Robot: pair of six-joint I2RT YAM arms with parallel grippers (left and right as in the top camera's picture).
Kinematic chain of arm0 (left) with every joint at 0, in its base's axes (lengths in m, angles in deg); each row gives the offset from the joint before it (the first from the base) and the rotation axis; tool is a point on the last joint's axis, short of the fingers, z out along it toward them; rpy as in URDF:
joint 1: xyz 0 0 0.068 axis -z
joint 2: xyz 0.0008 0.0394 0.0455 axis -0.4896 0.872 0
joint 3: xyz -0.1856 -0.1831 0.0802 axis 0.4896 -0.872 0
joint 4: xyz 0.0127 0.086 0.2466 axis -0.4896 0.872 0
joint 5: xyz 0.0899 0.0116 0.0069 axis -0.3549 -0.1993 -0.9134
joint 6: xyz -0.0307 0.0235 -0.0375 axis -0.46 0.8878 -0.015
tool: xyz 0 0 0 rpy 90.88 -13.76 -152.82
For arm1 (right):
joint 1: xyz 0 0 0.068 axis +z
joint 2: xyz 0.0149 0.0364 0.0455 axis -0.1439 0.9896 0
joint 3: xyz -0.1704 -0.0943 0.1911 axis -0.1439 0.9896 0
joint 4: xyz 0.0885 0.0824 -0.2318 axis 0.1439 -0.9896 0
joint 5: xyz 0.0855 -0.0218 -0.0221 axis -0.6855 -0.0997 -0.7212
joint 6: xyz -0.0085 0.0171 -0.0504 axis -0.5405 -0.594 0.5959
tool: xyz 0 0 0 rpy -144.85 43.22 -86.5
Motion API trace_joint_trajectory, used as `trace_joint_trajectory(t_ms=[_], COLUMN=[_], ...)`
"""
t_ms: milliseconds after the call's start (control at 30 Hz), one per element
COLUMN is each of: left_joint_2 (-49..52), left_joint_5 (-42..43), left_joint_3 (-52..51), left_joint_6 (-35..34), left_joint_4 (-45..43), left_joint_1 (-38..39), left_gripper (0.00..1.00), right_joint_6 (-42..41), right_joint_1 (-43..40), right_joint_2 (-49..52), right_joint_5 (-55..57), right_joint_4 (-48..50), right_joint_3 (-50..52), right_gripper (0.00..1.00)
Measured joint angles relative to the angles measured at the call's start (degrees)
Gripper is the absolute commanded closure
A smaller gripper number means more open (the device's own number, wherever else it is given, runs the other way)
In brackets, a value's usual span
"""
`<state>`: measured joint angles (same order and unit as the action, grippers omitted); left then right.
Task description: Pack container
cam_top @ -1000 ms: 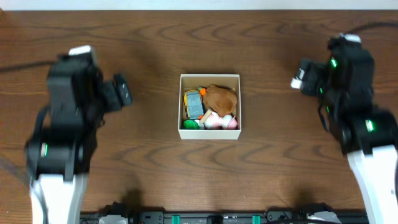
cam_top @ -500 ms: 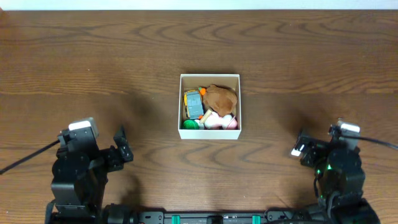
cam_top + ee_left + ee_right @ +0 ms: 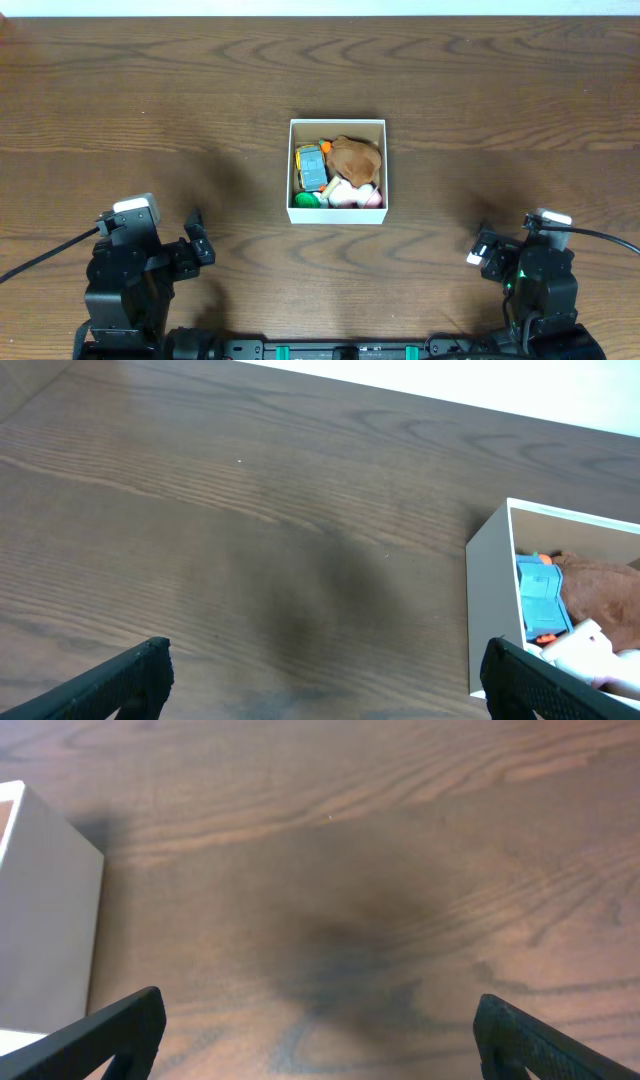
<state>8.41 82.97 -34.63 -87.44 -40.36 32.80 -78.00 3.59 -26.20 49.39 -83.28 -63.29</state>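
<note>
The container (image 3: 337, 214) is a small white-walled cardboard box at the middle of the table. It holds several toys: a brown plush (image 3: 355, 156), a blue and yellow toy (image 3: 312, 167), a green piece (image 3: 306, 199) and pink and white pieces (image 3: 355, 195). In the left wrist view the container (image 3: 488, 610) shows at the right, with the blue toy (image 3: 540, 608) inside. In the right wrist view its white wall (image 3: 45, 920) is at the left. My left gripper (image 3: 195, 248) (image 3: 325, 680) is open and empty at the front left. My right gripper (image 3: 482, 250) (image 3: 320, 1040) is open and empty at the front right.
The wooden table (image 3: 200, 90) spreads around the container. Both arm bases sit at the front edge, left (image 3: 125, 300) and right (image 3: 540, 300).
Both arms have pulled back from beside the container to the front edge of the table. The container and its toys have not moved.
</note>
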Motion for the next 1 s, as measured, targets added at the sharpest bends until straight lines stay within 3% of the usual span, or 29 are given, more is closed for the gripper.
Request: trace_joint_trajectory(t_ms=[267, 433, 733, 867, 1000], left_joint_2=[0.00, 0.00, 0.00, 0.00, 0.00], left_joint_5=[-0.02, 0.00, -0.02, 0.00, -0.02], left_joint_3=[0.00, -0.02, -0.17, -0.17, -0.17], left_joint_6=[0.00, 0.00, 0.00, -0.02, -0.02], left_joint_4=[0.02, 0.02, 0.02, 0.04, 0.02], left_joint_1=[0.00, 0.00, 0.00, 0.00, 0.00], left_gripper=[0.02, 0.02, 0.02, 0.02, 0.02], right_joint_6=[0.52, 6.38, 12.13, 13.75, 17.16], right_joint_1=[0.00, -0.07, -2.29, -3.56, -4.35], right_joint_2=[0.00, -2.19, -14.08, -17.92, -19.39], right_joint_5=[0.31, -3.37, -11.17, -12.48, -15.43], right_joint_4=[-0.63, 15.15, 41.77, 47.25, 44.52], right_joint_3=[0.11, 4.24, 22.53, 26.99, 28.20], right_gripper=[0.01, 0.01, 0.01, 0.01, 0.01])
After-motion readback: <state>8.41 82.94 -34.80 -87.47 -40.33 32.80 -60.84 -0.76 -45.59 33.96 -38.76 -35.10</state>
